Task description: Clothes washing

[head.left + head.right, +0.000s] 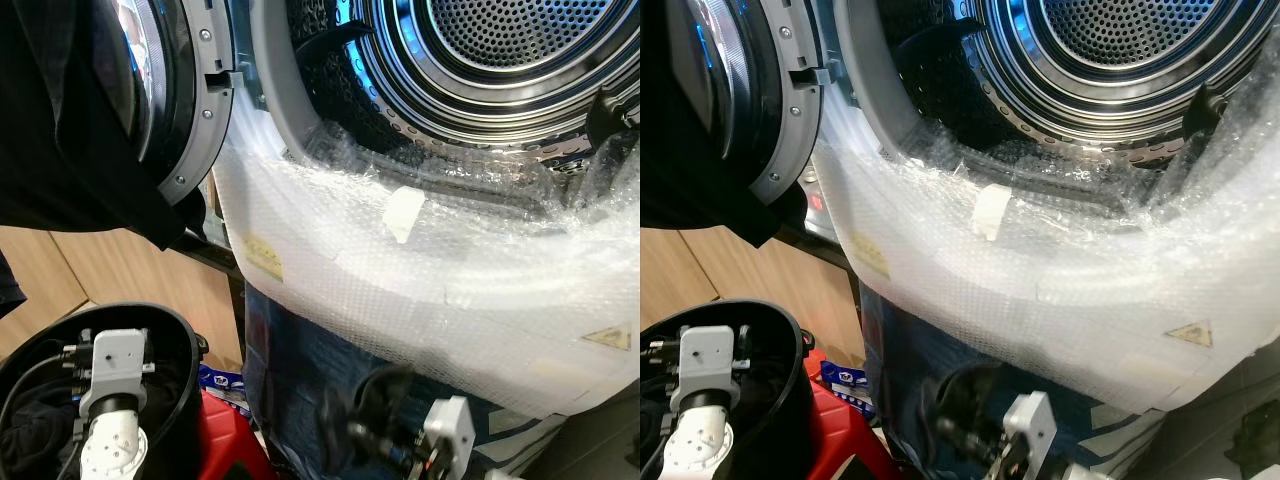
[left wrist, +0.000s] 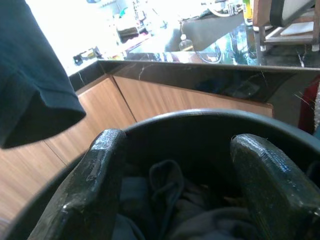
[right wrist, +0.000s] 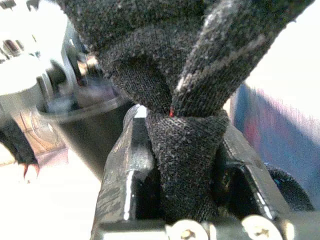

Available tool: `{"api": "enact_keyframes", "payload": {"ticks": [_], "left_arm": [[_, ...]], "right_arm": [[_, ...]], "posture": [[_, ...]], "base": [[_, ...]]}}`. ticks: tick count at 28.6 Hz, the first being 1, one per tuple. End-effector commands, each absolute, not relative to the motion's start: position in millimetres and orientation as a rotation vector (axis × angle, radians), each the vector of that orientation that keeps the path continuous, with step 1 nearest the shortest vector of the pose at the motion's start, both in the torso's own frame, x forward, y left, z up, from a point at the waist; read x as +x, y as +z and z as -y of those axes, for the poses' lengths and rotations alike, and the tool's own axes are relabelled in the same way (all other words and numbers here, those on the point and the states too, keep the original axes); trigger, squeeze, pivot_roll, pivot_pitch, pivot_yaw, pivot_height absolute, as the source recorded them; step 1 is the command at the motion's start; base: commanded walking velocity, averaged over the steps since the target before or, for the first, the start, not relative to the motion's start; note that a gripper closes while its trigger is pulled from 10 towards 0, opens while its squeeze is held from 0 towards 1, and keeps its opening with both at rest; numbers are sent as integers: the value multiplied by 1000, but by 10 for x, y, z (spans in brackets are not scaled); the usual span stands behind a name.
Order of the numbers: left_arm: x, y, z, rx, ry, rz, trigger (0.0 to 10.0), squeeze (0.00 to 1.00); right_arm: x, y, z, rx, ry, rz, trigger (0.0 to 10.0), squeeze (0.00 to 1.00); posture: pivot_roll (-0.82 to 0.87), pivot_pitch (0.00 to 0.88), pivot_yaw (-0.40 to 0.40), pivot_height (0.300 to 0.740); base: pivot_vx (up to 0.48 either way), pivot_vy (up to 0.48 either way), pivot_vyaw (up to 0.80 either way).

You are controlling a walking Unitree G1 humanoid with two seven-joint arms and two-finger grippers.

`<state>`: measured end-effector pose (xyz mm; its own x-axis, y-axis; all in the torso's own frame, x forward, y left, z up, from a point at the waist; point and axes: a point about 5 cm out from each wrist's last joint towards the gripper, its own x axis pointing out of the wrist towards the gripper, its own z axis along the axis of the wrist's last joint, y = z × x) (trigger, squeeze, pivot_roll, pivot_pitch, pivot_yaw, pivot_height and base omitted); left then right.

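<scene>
Clothes: a black garment (image 3: pixel 185 150) is pinched in the right gripper (image 3: pixel 186 165); more dark laundry (image 2: pixel 170 210) lies in the black bucket (image 1: pixel 175 330) at the lower left of the left eye view.
Right gripper: closed tight on a bunched fold of the black knit cloth, which fans out past the fingertips; the arm sits low at the bottom centre of the head views, blurred.
Left gripper: its fingers (image 2: pixel 100 175) stand wide apart with nothing between them, poised over the bucket's rim and pointing nearly level across the bucket.
Washing machine: the door (image 1: pixel 185 90) hangs open at upper left; the steel drum (image 1: pixel 500 50) at upper right looks bare as far as it shows.
Progress: early, by my reading. One piece is lifted, nothing seems loaded yet, and the bucket has clothes left in it.
Edges: the drum mouth's lower lip is wrapped in bubble wrap (image 1: pixel 420 270), a loose surface cloth could drag on. A dark cloth (image 1: pixel 70 120) draped at upper left hangs beside the door.
Open room: the mouth is wide and unobstructed, well above the right gripper; the path up passes close to the wrapped front.
</scene>
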<state>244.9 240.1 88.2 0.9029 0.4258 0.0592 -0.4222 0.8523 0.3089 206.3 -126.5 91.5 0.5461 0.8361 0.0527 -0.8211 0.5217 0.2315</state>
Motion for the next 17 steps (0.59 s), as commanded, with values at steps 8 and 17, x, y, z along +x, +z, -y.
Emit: {"api": "enact_keyframes", "payload": {"ticks": [8, 17], "left_arm": [[2539, 862, -2344, 323, 427, -8, 10000, 0], [2588, 843, -2410, 328, 440, -23, 10000, 0]], "right_arm": [[2024, 2041, 1177, 402, 1152, 348, 0, 0], [2249, 2855, 1167, 404, 1189, 654, 0, 0]], "posture": [[43, 0, -25, 740], [24, 0, -30, 740]], "base": [[0, 0, 0], [0, 0, 0]]}}
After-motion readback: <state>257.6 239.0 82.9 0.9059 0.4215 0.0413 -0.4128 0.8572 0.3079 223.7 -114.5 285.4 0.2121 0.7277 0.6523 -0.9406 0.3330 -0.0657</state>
